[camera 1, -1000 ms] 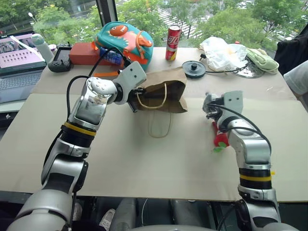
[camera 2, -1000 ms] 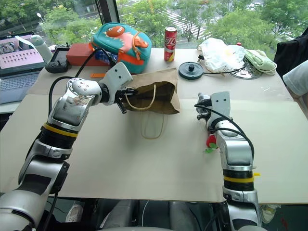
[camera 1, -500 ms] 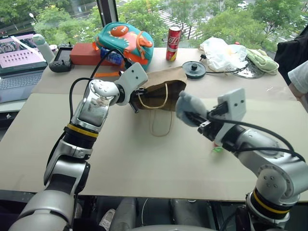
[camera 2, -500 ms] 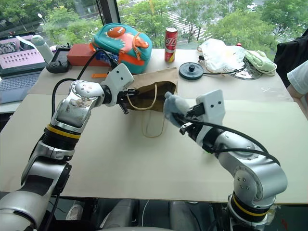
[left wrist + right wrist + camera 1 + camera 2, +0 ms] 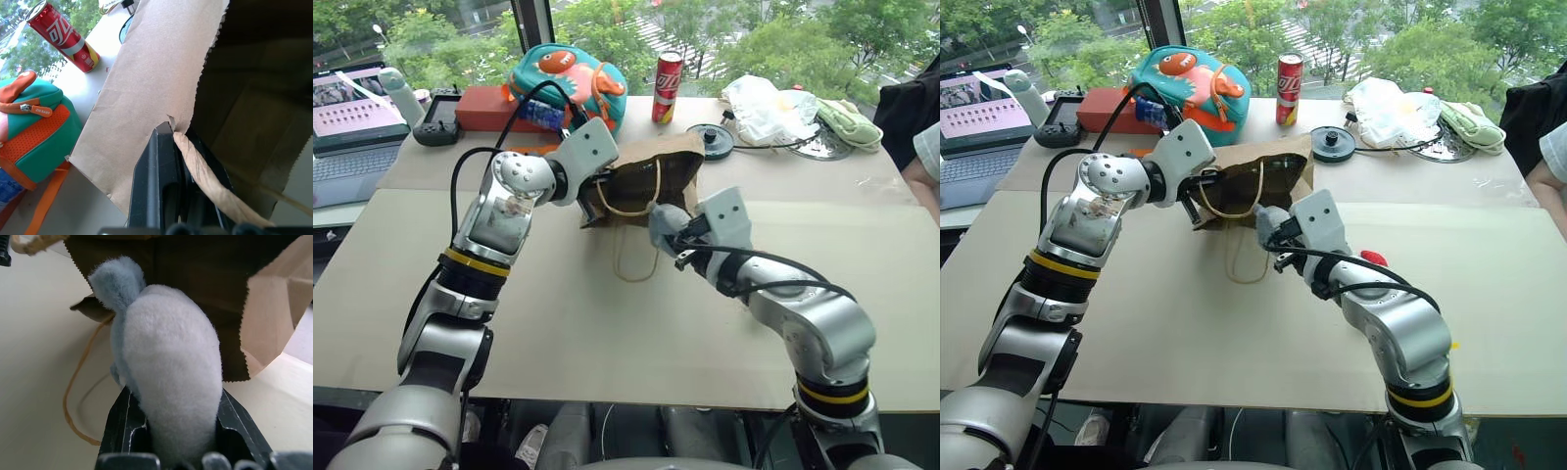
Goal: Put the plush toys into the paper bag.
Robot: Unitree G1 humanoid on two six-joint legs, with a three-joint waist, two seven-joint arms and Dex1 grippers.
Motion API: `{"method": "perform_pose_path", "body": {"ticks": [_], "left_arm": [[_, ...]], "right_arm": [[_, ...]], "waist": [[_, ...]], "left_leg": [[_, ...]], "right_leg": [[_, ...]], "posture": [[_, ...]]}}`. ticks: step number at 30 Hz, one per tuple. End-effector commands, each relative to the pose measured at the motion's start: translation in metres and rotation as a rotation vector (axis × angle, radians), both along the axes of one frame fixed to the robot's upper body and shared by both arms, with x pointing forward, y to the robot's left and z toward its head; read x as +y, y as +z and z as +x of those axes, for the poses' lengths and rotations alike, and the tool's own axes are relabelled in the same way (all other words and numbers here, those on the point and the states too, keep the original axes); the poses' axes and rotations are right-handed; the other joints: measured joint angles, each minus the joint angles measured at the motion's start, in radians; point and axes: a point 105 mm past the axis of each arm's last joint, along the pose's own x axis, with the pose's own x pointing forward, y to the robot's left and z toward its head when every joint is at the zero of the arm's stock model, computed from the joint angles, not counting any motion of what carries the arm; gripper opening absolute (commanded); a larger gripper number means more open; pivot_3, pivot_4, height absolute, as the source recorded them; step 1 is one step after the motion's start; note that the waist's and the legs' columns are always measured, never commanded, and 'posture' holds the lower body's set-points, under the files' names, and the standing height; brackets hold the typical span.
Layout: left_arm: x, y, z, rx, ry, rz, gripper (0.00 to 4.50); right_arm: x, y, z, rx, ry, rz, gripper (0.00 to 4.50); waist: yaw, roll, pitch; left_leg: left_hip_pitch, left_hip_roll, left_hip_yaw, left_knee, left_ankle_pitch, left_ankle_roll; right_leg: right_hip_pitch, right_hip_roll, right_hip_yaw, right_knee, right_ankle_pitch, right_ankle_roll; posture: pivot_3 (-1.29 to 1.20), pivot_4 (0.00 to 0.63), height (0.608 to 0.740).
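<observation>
Right gripper (image 5: 168, 450) clamps the grey plush toy (image 5: 166, 396), tip just before the paper bag (image 5: 651, 181) mouth. Left gripper (image 5: 171, 147) pinches the bag's rim, holding it open. Push deep before release. Red chili (image 5: 1374, 259) apparently lies beside the bag, behind the right arm.
</observation>
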Motion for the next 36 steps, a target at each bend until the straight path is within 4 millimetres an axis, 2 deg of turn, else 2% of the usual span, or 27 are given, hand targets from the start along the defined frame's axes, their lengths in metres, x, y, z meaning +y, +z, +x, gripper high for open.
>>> {"method": "perform_pose_path", "body": {"ticks": [1,8,14,19,22,26,32,36], "left_arm": [[-0.011,0.016,-0.007,-0.080,-0.052,0.025,0.00],[-0.015,0.011,-0.010,-0.066,-0.068,0.027,0.00],[-0.016,0.008,-0.012,-0.056,-0.073,0.027,0.00],[-0.016,0.007,-0.013,-0.051,-0.076,0.032,0.00],[-0.016,0.006,-0.014,-0.047,-0.092,0.040,0.00],[-0.018,0.004,-0.016,-0.035,-0.098,0.042,0.00],[-0.019,0.002,-0.017,-0.023,-0.108,0.046,0.00],[-0.019,0.003,-0.016,-0.024,-0.108,0.047,0.00]], "right_arm": [[0.016,0.018,0.009,-0.033,0.001,0.075,1.18],[0.040,0.032,0.023,0.121,-0.020,0.466,1.18],[0.012,0.025,0.054,0.179,-0.242,0.700,1.18],[0.003,0.020,0.067,0.181,-0.326,0.746,1.18],[0.010,0.023,0.068,0.183,-0.306,0.766,1.18],[0.029,0.032,0.072,0.215,-0.276,0.830,1.18],[0.056,0.054,0.078,0.238,-0.236,0.929,1.18],[0.069,0.053,0.079,0.258,-0.235,0.937,1.18]], "waist": [[-0.003,0.000,0.000],[0.000,0.000,0.000],[0.009,0.001,0.000],[-0.011,0.001,0.000],[-0.023,0.001,0.000],[-0.027,0.001,0.000],[-0.026,0.001,0.000],[-0.026,0.001,0.000]], "left_leg": [[0.000,0.000,0.000,0.000,0.000,0.000],[0.000,0.001,-0.001,-0.001,0.000,0.000],[0.000,-0.002,-0.002,0.000,0.000,0.000],[0.000,0.000,0.000,-0.002,0.000,0.000],[0.000,0.001,0.000,-0.003,0.000,0.000],[0.000,0.001,0.000,-0.003,0.000,0.000],[0.000,0.000,0.000,-0.003,0.000,0.000],[0.000,0.000,0.000,-0.003,0.000,0.000]], "right_leg": [[0.000,0.000,0.000,0.000,0.000,0.000],[0.000,0.001,-0.001,0.001,0.000,0.000],[0.000,-0.002,-0.001,0.007,0.000,0.000],[-0.003,-0.001,-0.001,0.009,0.000,0.000],[-0.004,0.000,-0.001,0.010,0.000,0.000],[-0.004,0.000,0.000,0.010,0.000,0.000],[-0.004,0.000,0.000,0.010,0.000,0.000],[-0.004,0.000,0.000,0.009,0.000,0.000]], "posture": [[0.00,0.150,0.739],[0.00,0.150,0.739],[0.00,0.150,0.739],[0.00,0.150,0.739],[0.00,0.150,0.739],[0.00,0.150,0.739],[0.00,0.150,0.739],[0.00,0.150,0.739]]}}
